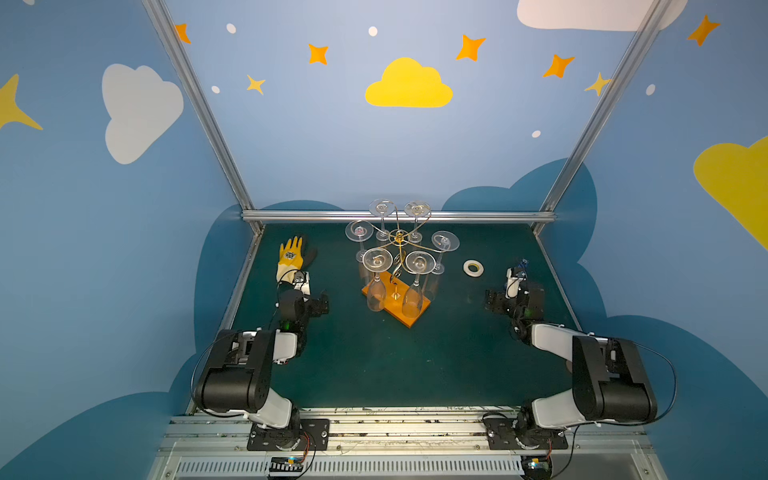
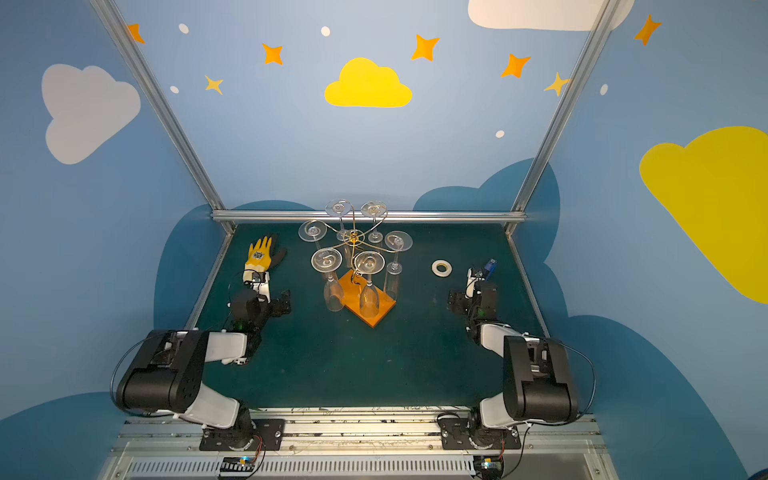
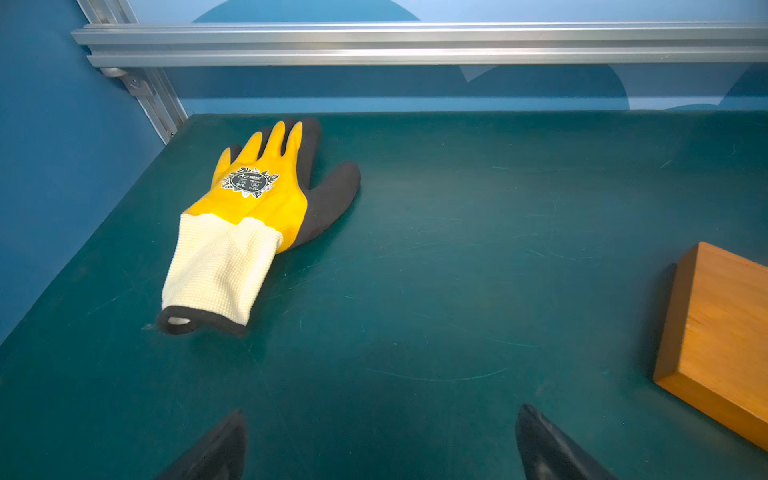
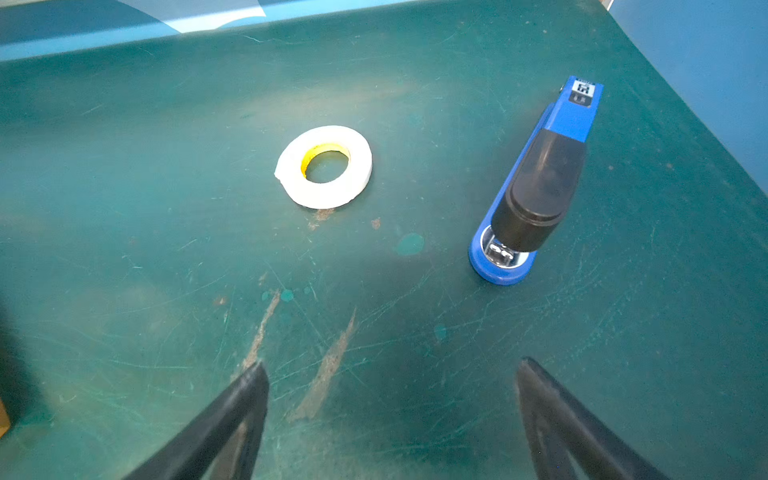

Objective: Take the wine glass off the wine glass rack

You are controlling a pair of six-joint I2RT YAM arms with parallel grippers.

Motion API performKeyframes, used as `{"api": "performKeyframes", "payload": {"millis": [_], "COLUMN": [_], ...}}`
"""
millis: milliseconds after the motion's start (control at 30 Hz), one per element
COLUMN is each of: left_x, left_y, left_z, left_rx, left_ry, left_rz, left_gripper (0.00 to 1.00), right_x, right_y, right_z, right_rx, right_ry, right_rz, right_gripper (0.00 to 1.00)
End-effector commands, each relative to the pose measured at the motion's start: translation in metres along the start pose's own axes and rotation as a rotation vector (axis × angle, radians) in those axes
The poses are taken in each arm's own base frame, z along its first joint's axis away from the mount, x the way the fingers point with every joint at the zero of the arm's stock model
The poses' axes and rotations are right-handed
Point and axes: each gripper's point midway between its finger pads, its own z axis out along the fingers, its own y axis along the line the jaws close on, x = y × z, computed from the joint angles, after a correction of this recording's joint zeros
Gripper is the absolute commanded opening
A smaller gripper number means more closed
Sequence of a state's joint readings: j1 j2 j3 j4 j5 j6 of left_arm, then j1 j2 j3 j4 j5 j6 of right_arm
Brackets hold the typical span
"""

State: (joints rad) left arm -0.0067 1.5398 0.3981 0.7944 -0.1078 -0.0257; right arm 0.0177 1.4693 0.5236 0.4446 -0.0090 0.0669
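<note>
At the middle of the tabletop [image 1: 374, 365]: one wine glass rack [image 1: 399, 237], gold wire on a wooden base [image 3: 723, 332], carrying six, all hung bowl-down by the foot.

- My pick: the wine glass [image 1: 411, 301] on the near arm, closest to me.
- My left hand [image 3: 380, 415]: wide, empty, well apart from the rack.
- My right hand [image 4: 392, 365]: wide, empty, also well apart.
- Method, as I judge it: close on the stem just under the foot, lift a little, and slide the foot out through the curl's open side. No tugging, as the rack may tip. My spare hand could steady the base.
- Around: a glove [image 3: 257, 195] beyond my left hand. A roll of tape [image 4: 324, 166] and a stapler [image 4: 540, 183] lie ahead of my right. None blocks the approach.
- In the way: the neighbouring glass [image 1: 376, 295], just beside my pick. The bowls could knock.
</note>
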Motion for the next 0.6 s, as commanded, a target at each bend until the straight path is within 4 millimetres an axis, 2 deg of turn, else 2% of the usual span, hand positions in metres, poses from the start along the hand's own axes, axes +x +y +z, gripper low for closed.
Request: {"api": "performKeyframes", "payload": {"millis": [0,567], "left_x": [-0.0057,-0.0059], "left_y": [0.0008,0.0014], "left_z": [0.0001,0.0013], "left_rx": [0.002,0.005], "left_ry": [-0.01,-0.007], "left_rz": [0.004,-0.005], "left_gripper": [0.99,0.99], "right_x": [-0.0074,-0.0079], "right_y": [0.0019,0.0018], "right_z": [-0.002,-0.0013], "right_rx": [-0.001,-0.001], "right_ry": [-0.016,-0.014], "right_rz": [-0.001,0.0], "right_gripper": [0.91,0.91]}}
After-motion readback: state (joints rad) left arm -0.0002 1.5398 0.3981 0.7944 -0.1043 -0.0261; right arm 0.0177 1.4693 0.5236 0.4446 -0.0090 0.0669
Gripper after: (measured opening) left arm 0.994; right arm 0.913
